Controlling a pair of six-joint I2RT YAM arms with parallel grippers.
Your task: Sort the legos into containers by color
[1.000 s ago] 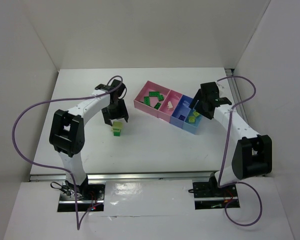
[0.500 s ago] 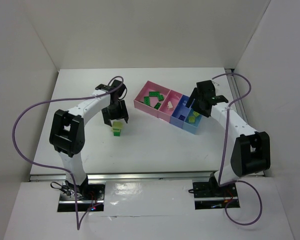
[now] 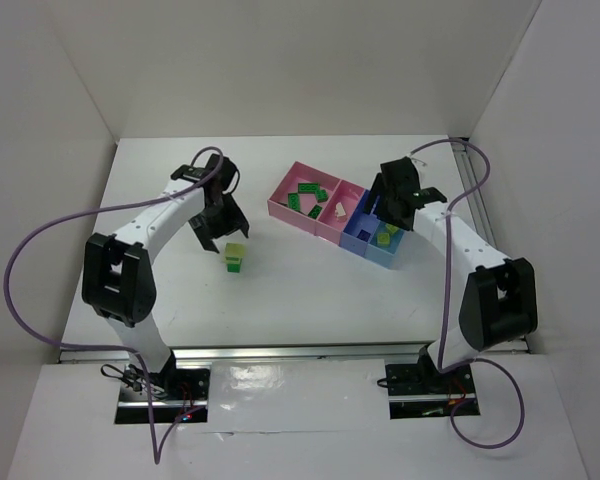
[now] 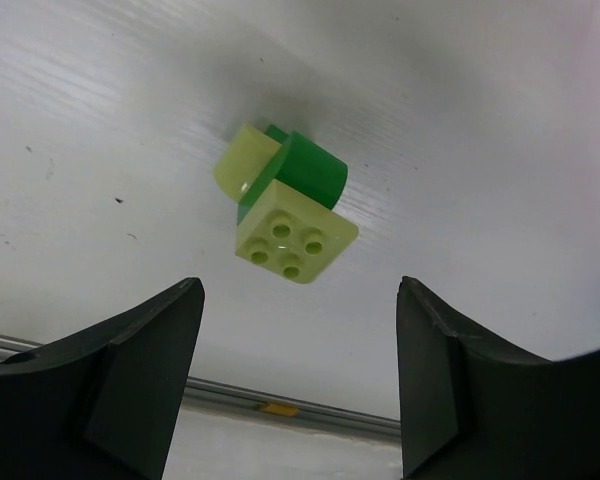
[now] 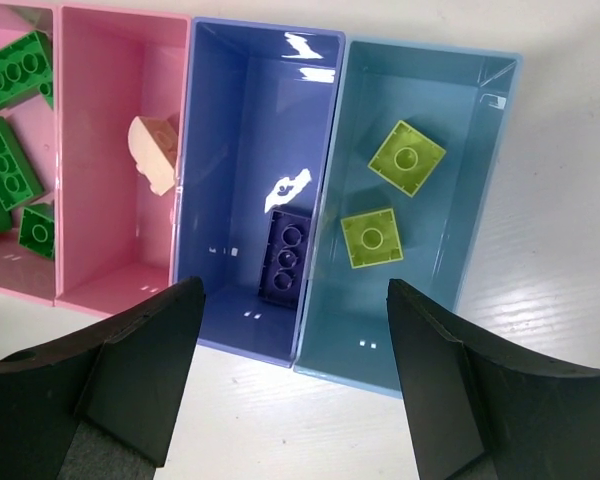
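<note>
Our white counter carries the joined containers. Our left gripper hangs with jaws wide, empty; our right gripper, jaws equally wide, hovers over the blue compartments. Most legos lie sorted inside; a green and yellow-green clump sits apart, below the left jaws.

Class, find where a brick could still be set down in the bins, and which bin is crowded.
Blue bin: bare beyond its one dark brick. Light blue bin: free near end, below two yellow-green bricks. Wide pink bin: crowded with green bricks.
</note>
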